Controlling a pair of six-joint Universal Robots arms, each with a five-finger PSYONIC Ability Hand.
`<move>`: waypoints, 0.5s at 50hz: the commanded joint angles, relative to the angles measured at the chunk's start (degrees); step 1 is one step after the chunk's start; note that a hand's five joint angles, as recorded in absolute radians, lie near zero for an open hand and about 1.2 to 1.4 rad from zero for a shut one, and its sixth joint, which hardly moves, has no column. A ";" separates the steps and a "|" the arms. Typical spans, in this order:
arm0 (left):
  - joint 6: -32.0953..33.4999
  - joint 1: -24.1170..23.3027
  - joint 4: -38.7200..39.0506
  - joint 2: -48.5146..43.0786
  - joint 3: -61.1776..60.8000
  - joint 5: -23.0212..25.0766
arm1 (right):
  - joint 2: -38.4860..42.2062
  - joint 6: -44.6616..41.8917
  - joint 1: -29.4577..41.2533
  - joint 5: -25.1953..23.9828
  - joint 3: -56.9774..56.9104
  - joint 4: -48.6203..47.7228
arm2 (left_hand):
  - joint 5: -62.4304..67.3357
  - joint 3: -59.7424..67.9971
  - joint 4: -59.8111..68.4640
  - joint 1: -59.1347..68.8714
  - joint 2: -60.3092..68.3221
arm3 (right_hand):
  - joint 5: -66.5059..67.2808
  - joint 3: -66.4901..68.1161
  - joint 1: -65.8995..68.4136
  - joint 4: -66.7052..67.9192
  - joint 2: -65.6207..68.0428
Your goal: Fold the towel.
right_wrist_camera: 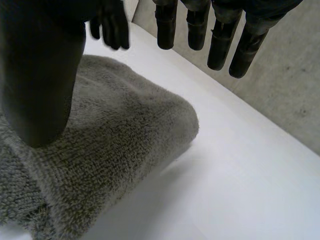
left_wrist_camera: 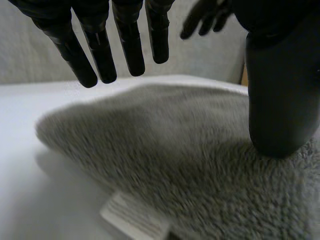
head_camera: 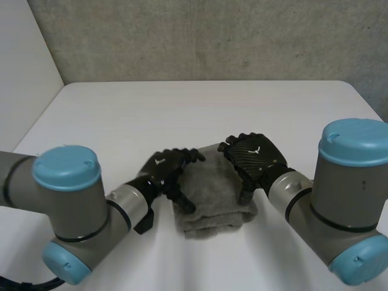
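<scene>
The robot's left arm (head_camera: pixel 66 206) and right arm (head_camera: pixel 345 200) angled inward from either side, grey forearms converging and light-blue caps nearest the camera. The 2 black hands sat close together, backs up. The left hand (head_camera: pixel 163 171) held its fingers (left_wrist_camera: pixel 102 50) straight and slightly spread, its thumb (left_wrist_camera: pixel 280 95) pointing down, apart from them. The right hand (head_camera: pixel 253 156) mirrored it, fingers (right_wrist_camera: pixel 220 40) extended and thumb (right_wrist_camera: pixel 40 85) lowered.

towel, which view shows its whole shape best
Head view: the whole folded towel shows, left hand and right hand at its sides. Left wrist view gives one close edge with its white label; right wrist view a rounded corner.
</scene>
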 commanded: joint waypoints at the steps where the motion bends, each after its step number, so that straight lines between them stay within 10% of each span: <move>1: 0.10 -0.43 -0.35 -3.91 0.97 -0.21 | 6.62 1.24 -1.78 -2.69 -2.33 0.35 | -12.84 -4.05 -4.85 -4.52 -5.77 | -2.80 -3.21 -2.49 -3.90 -3.23; 18: 1.86 0.10 -7.38 12.08 7.92 -0.04 | -7.79 7.75 -3.01 -1.54 -9.36 4.13 | -17.05 -8.25 -9.06 -8.73 -9.97 | -3.39 -3.80 -3.08 -4.49 -3.82; 25: 1.77 3.87 -13.70 20.34 12.66 -5.46 | -17.45 13.20 -9.68 8.54 -11.03 4.21 | -18.90 -10.10 -10.91 -10.58 -11.82 | -3.39 -3.80 -3.08 -4.49 -3.82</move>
